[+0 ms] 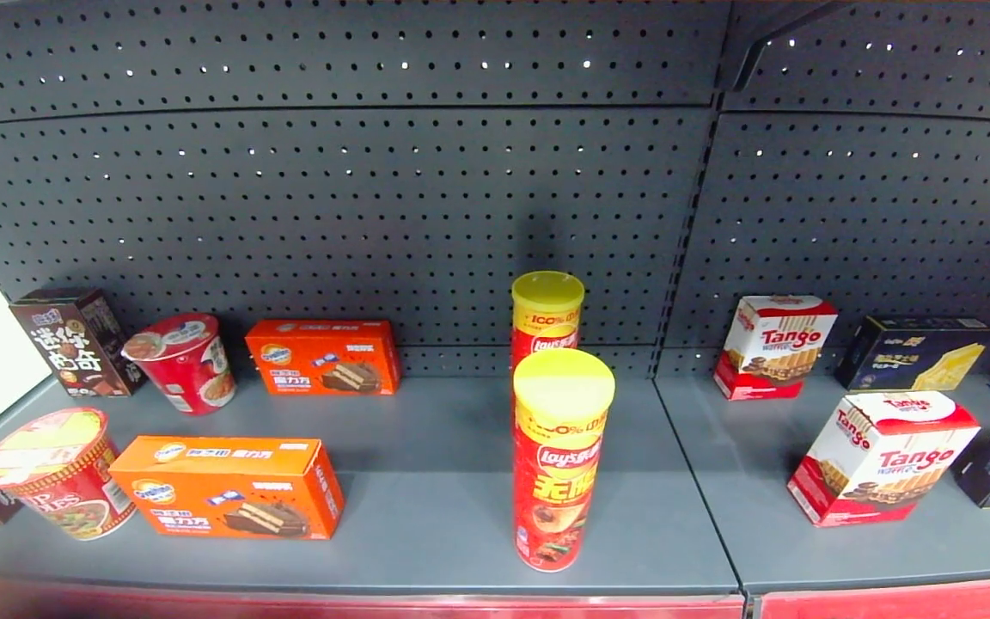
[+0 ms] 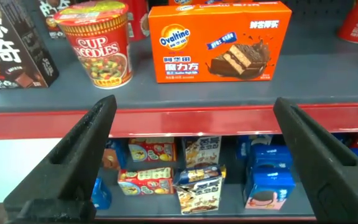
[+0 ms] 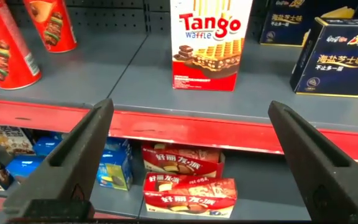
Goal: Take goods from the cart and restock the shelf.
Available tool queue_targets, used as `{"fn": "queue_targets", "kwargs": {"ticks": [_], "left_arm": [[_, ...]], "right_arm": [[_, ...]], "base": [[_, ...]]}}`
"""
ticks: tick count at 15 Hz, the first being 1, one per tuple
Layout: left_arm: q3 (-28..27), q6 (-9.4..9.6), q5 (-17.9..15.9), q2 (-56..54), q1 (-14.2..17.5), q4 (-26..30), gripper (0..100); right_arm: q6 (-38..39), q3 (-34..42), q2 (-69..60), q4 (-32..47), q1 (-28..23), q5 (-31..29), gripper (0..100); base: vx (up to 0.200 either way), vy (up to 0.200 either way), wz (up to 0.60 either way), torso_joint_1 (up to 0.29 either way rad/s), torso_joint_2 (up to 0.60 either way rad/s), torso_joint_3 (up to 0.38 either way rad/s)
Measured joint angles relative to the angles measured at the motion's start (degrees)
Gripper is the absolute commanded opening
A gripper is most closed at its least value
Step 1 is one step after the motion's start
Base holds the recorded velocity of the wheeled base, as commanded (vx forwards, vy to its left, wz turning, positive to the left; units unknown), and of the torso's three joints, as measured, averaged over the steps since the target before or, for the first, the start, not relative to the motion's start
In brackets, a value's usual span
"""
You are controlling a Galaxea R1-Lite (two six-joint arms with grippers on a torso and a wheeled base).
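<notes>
The grey shelf [image 1: 426, 481] carries two red chip cans with yellow lids [image 1: 559, 464], two orange wafer boxes [image 1: 229, 486], red noodle cups [image 1: 61, 481] and white-and-red waffle boxes [image 1: 882, 456]. My left gripper [image 2: 194, 106] is open and empty, held in front of the shelf's red front edge, below an orange wafer box [image 2: 219, 40] and a noodle cup [image 2: 98, 43]. My right gripper [image 3: 191, 107] is also open and empty, facing the red edge below a waffle box [image 3: 207, 43], with a chip can [image 3: 5, 50] off to one side.
Dark blue boxes [image 1: 916, 352] stand at the far right and dark brown boxes [image 1: 74, 340] at the far left. Bare shelf lies between the orange boxes and the cans. A lower shelf holds small packs [image 2: 197, 180] and red boxes [image 3: 188, 180]. A perforated back panel [image 1: 375, 215] closes the rear.
</notes>
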Motion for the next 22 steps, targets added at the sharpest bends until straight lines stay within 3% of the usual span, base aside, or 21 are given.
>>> {"fn": "queue_targets", "kwargs": {"ticks": [11,13,15,18,22], "left_arm": [[0.0,-0.16,0.1,0.0,0.0,0.0,100],[0.0,-0.24,0.4,0.0,0.0,0.0,100],[0.0,-0.29,0.4,0.0,0.0,0.0,100],[0.0,-0.29,0.4,0.0,0.0,0.0,100],[0.0,-0.41,0.3,0.0,0.0,0.0,100]], "right_arm": [[-0.2,0.1,0.0,-0.2,0.0,-0.2,100],[-0.4,0.1,0.0,-0.3,0.0,-3.6,100],[0.5,0.5,0.0,-1.1,0.0,-11.8,100],[-0.1,0.9,0.0,1.5,0.0,-3.9,100],[-0.1,1.0,0.0,1.3,0.0,-3.8,100]], "base": [[0.0,0.0,0.0,0.0,0.0,0.0],[0.0,0.0,0.0,0.0,0.0,0.0],[0.0,0.0,0.0,0.0,0.0,0.0],[0.0,0.0,0.0,0.0,0.0,0.0],[0.0,0.0,0.0,0.0,0.0,0.0]]}}
